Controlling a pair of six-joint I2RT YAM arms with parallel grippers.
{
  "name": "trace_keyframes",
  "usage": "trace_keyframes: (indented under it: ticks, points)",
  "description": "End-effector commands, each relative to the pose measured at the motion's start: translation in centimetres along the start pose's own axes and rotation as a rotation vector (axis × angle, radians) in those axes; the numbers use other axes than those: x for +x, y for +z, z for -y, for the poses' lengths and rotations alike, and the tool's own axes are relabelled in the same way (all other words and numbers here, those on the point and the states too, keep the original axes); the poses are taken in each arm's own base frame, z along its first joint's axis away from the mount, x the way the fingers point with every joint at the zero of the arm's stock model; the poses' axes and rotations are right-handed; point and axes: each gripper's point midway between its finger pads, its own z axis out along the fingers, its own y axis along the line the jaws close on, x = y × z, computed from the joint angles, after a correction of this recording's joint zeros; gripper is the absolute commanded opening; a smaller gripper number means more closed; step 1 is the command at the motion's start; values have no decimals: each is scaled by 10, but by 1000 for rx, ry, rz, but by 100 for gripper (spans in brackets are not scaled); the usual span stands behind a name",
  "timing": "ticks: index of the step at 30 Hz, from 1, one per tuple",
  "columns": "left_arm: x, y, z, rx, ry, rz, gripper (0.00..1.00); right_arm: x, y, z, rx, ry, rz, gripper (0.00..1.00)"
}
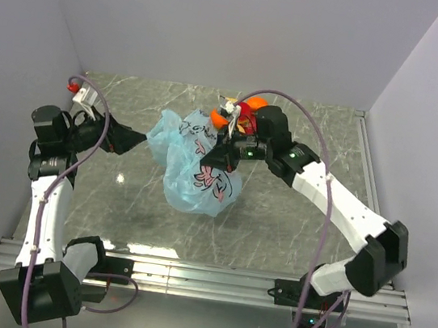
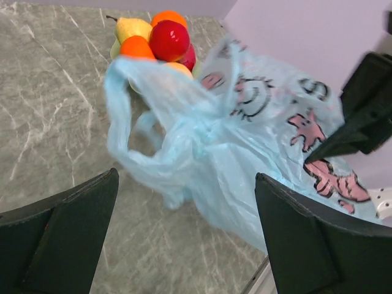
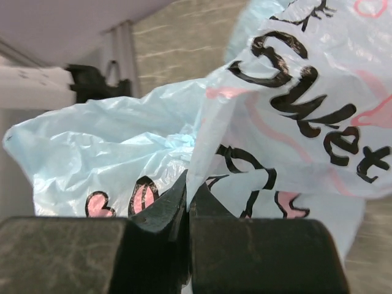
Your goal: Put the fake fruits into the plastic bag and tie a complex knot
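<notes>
While clamped in right jaws, plastic bag (image 1: 193, 175) beside fake fruits (image 1: 240, 116)

The bag (image 2: 245, 153) is thin, crinkled, translucent light-blue plastic with a soft sheen and printed pink-and-black figures. The fruits (image 2: 168, 40) are smooth, glossy plastic. The table (image 2: 43, 110) looks like polished grey-green marble. The fingers (image 2: 67, 239) of the left gripper (image 2: 187, 184) are matt black plastic, faintly grained. The rail (image 1: 203, 274) is brushed metal.

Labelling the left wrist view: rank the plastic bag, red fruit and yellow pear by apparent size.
Largest: plastic bag
Then: red fruit
Smallest: yellow pear, partly hidden, so nearly level with the red one.
</notes>
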Motion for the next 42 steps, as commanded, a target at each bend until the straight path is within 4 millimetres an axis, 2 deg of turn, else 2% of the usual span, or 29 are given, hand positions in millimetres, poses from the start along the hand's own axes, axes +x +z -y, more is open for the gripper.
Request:
trace_keyframes:
  ticks: [1,3,4,5,6,7,8,9,10,11,12,13,14,15,16,17,18,19,20,21,22,23,25,29,31,33,36,38,42]
  points:
    - [-41,-2,19,15,59,69,99,-14,-21,18,200,-302,13,0]
    - [-57,-3,23,-1,72,100,99,-18,-32,9,189,-392,29,0]
    - [-62,-3,24,-7,70,111,99,-9,-34,9,188,-418,31,0]
    - [-71,-4,27,-4,87,134,99,-29,-46,3,237,-527,105,0]
    - [-74,-4,30,5,57,142,99,-30,-45,-5,259,-591,122,0]
    - [-75,-4,34,14,43,145,99,-20,-42,-2,293,-641,114,0]
    - [-80,-4,37,27,47,155,99,-34,-46,-1,352,-783,164,0]
    - [-82,-4,39,28,20,155,99,-42,-60,4,473,-843,199,0]
    - [-83,-4,40,26,12,154,99,-26,-53,7,501,-894,201,0]
    - [-87,-5,42,27,17,159,99,-46,-61,3,565,-1006,283,0]
    - [-80,-5,42,25,-22,135,99,-50,-70,6,639,-1034,313,0]
    - [-77,-5,43,37,-33,123,99,-36,-66,10,654,-1063,302,0]
    - [-74,-5,44,49,-42,113,99,-50,-72,3,699,-1144,373,0]
    - [-66,-4,42,55,-57,92,99,-51,-77,3,739,-1176,398,0]
    - [-63,-4,40,52,-61,85,99,-35,-76,11,775,-1200,380,0]
    - [-62,-3,39,53,-66,77,99,-44,-80,-2,807,-1293,437,0]
    - [-63,-4,40,59,-49,74,99,-39,-79,-4,824,-1335,447,0]
    - [-62,-3,40,67,-58,59,99,-18,-73,-2,815,-1392,421,0]
    - [-65,-3,43,80,-49,60,99,-27,-83,-17,856,-1493,501,0]
    - [-67,-3,45,87,-63,65,99,-20,-81,-20,850,-1548,509,0]
    - [-68,-2,44,87,-55,71,99,-1,-77,-19,827,-1598,492,0]
    - [-70,-1,42,82,-52,72,99,-6,-84,-33,843,-1674,557,0]
    - [-68,3,37,88,-39,57,99,9,-80,-36,821,-1722,562,0]
    - [-54,16,41,131,-40,-14,99,15,-84,-48,815,-1818,603,0]
    - [-36,28,58,193,-21,-81,99,22,-80,-54,782,-1864,617,0]
    - [-13,44,78,250,-14,-159,99,23,-79,-61,775,-1904,644,0]
    - [12,60,98,320,-31,-229,99,22,-77,-67,786,-1920,665,0]
    - [23,66,103,345,-56,-263,99,17,-79,-72,802,-1924,691,0]
    - [52,74,129,426,-87,-352,99,16,-75,-71,814,-1929,688,0]
